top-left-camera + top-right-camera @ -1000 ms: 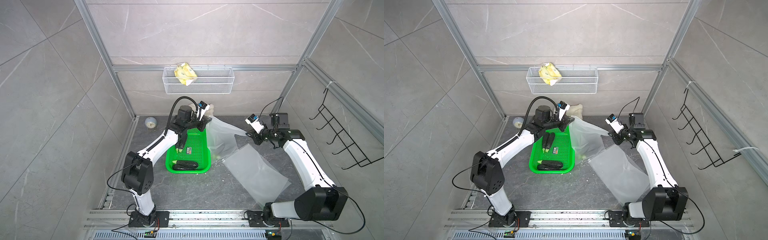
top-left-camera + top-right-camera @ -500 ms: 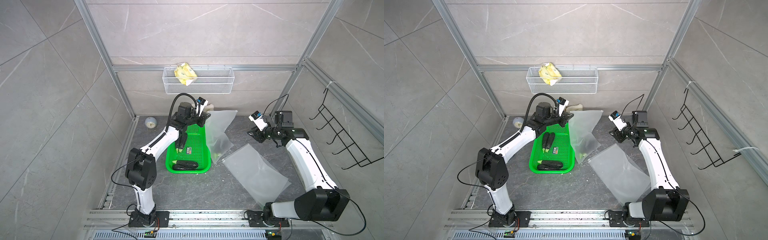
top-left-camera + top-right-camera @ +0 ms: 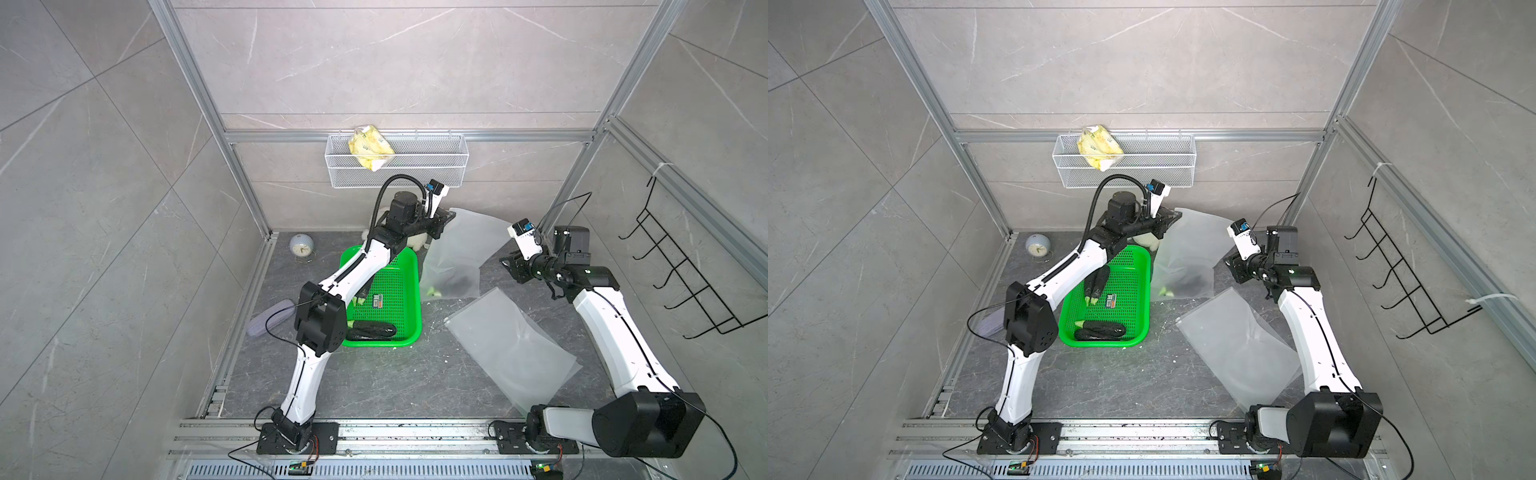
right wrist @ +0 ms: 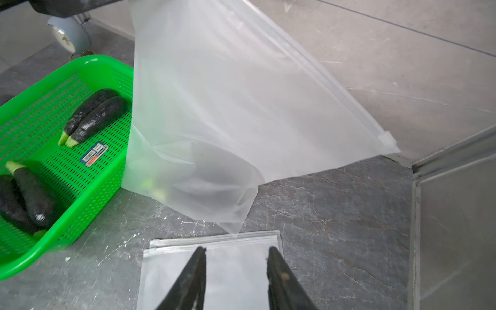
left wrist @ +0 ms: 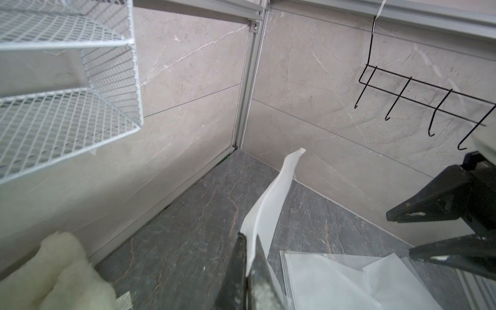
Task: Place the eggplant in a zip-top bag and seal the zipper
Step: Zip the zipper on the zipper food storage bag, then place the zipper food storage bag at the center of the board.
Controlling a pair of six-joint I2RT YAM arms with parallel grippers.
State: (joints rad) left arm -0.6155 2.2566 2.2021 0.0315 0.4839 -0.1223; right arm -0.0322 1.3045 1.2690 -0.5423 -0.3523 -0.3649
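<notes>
L gripper (image 5: 248, 243) is pressed shut on one top corner of the zip-top bag (image 3: 461, 241), which is held up w/ its bottom sagging onto the table (image 3: 374, 374). The eggplant (image 3: 455, 282) is seen as a dark blur in the bag's lowest part, w/ a bit of green at the end toward the basket. The zipper strip (image 4: 308, 69) is seen running from the pinched corner to a slider tab at the free corner; whether it's sealed can't be told.

R gripper (image 4: 236, 251) is spread, w/ nothing btw the jaws. It's kept apart from the held bag, at approx 3 o'clock of it in both top views, above the zipper end of spare bags (image 4: 214, 271) laid flat.

A green basket (image 3: 419, 291) is set just beside the bag at its 9 o'clock, w/ four more eggplants (image 4: 96, 118) in it, in two pairs. A small clock (image 3: 300, 245) is found at the basket's 10 o'clock, and a wire shelf (image 3: 415, 174) w/ a yellow packet (image 3: 370, 147) on the back wall at 12
</notes>
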